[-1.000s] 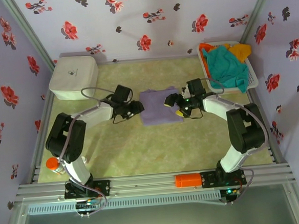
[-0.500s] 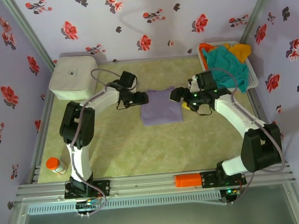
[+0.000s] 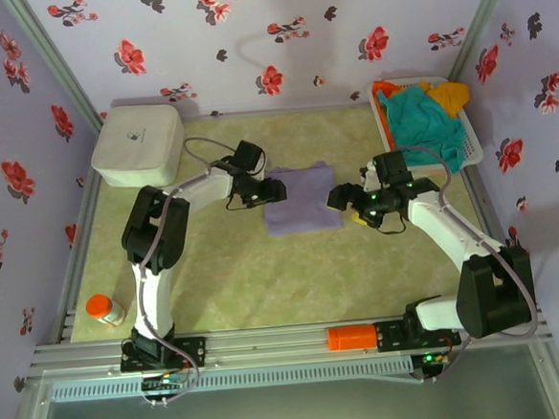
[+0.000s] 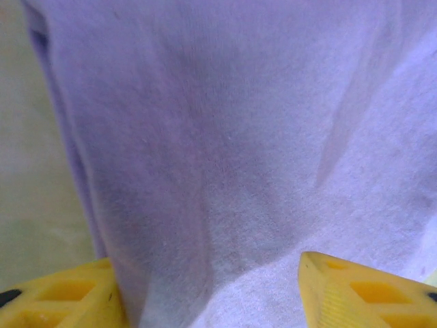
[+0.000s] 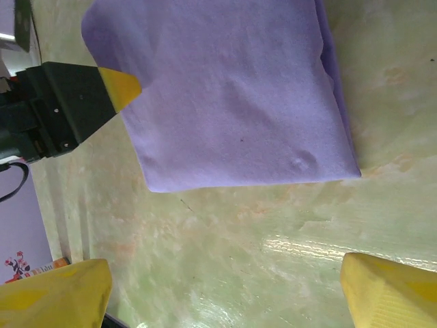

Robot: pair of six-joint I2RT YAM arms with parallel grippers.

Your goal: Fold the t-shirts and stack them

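A folded pale lavender t-shirt (image 3: 303,203) lies flat in the middle of the table. My left gripper (image 3: 270,192) is at its left edge. In the left wrist view its yellow fingertips (image 4: 61,297) stand apart, with the lavender cloth (image 4: 239,137) lying between and beneath them. My right gripper (image 3: 342,201) hovers just off the shirt's right edge, open over bare table (image 5: 225,232), with the t-shirt (image 5: 232,96) ahead of it. Teal (image 3: 422,118), orange (image 3: 385,92) and yellow (image 3: 452,95) t-shirts are heaped in a white basket (image 3: 403,162) at the back right.
A white rounded box (image 3: 138,145) stands at the back left corner. An orange-capped bottle (image 3: 99,308) stands near the left arm's base, and an orange block (image 3: 351,337) sits on the front rail. Floral walls close in the table.
My left gripper has moved right onto the shirt's left edge. My right gripper has drawn back to the right, off the shirt. The shirt stays folded in place.
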